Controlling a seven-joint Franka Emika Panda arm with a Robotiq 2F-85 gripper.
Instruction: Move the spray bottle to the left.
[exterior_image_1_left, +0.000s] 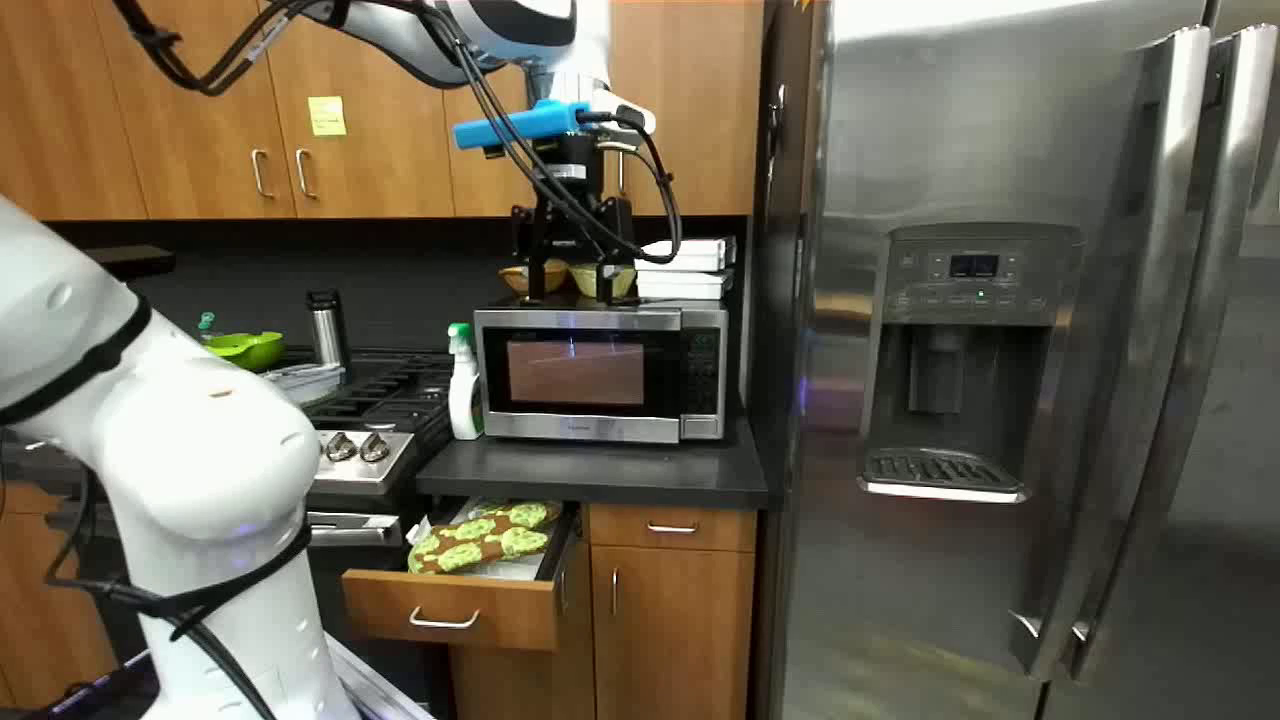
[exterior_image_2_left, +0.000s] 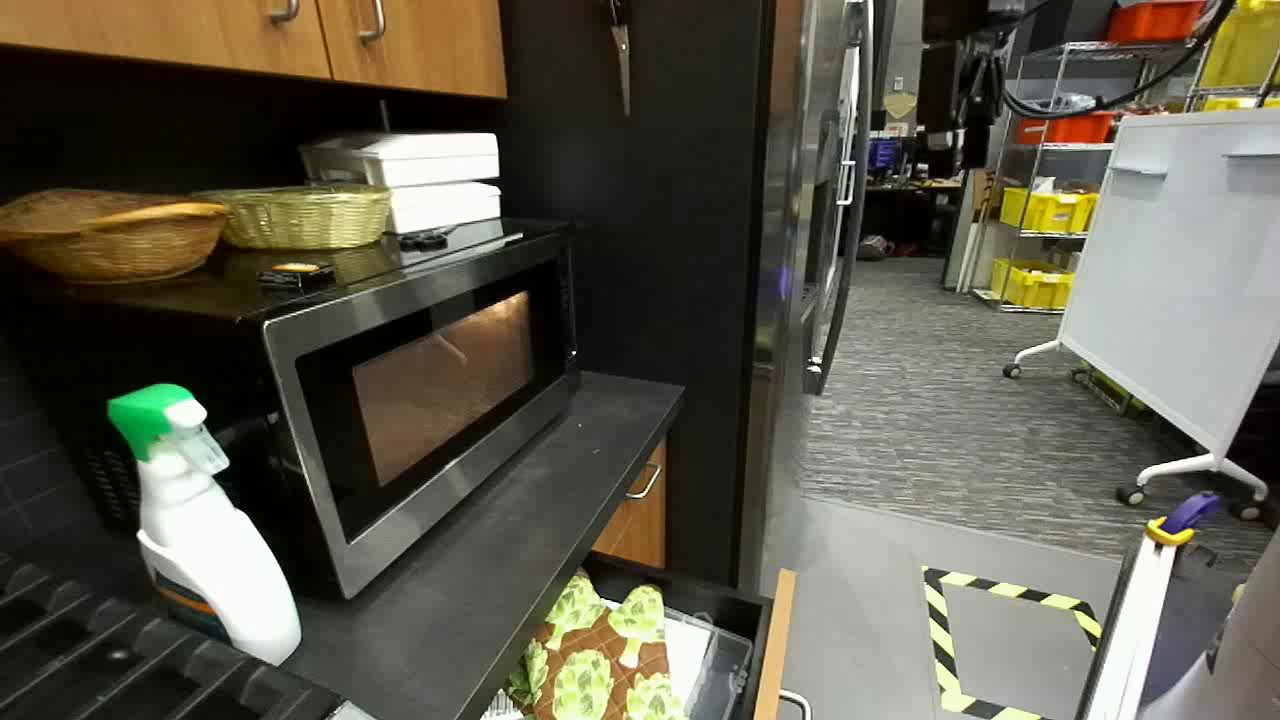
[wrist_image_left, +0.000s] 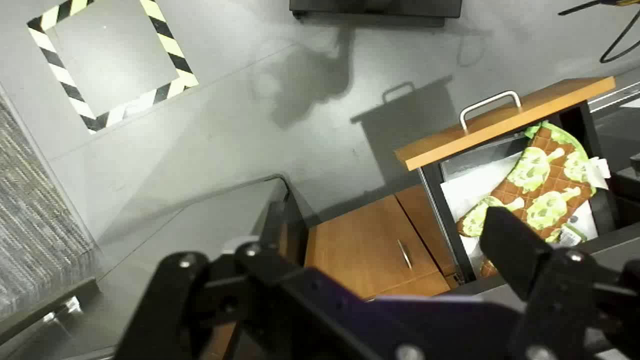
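The spray bottle is white with a green trigger head. It stands upright on the dark counter at the microwave's side, beside the stove, in both exterior views (exterior_image_1_left: 465, 390) (exterior_image_2_left: 215, 555). It is out of view in the wrist view. My gripper (exterior_image_1_left: 570, 285) points down, its fingertips level with the microwave's top edge and to the right of the bottle in that exterior view. Its fingers are wide apart with nothing between them, as the wrist view also shows (wrist_image_left: 392, 235). In an exterior view the dark gripper hangs at the top right (exterior_image_2_left: 958, 150), away from the bottle.
The microwave (exterior_image_1_left: 600, 428) carries baskets (exterior_image_2_left: 310, 220) and white boxes (exterior_image_2_left: 440, 175). A drawer (exterior_image_1_left: 450, 610) with patterned oven mitts (wrist_image_left: 545, 185) stands pulled out below the counter (exterior_image_1_left: 600, 475). The stove (exterior_image_1_left: 385, 395) adjoins the bottle. The fridge (exterior_image_1_left: 960, 600) stands beside the counter.
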